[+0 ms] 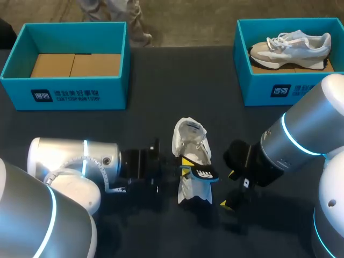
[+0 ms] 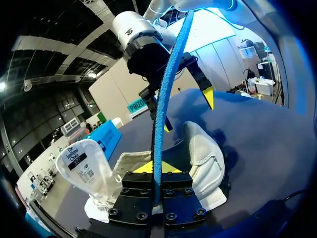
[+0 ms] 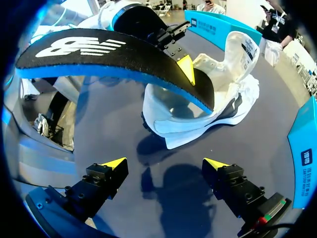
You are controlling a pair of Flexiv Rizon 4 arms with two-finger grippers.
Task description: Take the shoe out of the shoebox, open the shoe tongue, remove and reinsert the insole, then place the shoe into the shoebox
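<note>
We judge the shoe unboxed, tongue opened, insole removed. Our left gripper (image 2: 157, 168) clamps the insole (image 2: 166, 89) over the white shoe (image 2: 203, 158) just ahead of it. Our right gripper (image 3: 163, 166) stands spread and empty beside the shoe. Reinsertion and boxing remain.

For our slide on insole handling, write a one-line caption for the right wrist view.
Left jaws shut on the blue-edged insole over the white shoe; right jaws open and empty.

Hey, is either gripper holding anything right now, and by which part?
The left gripper holds the insole, jaws pinching one edge, over the shoe. The right gripper is open and empty.
</note>
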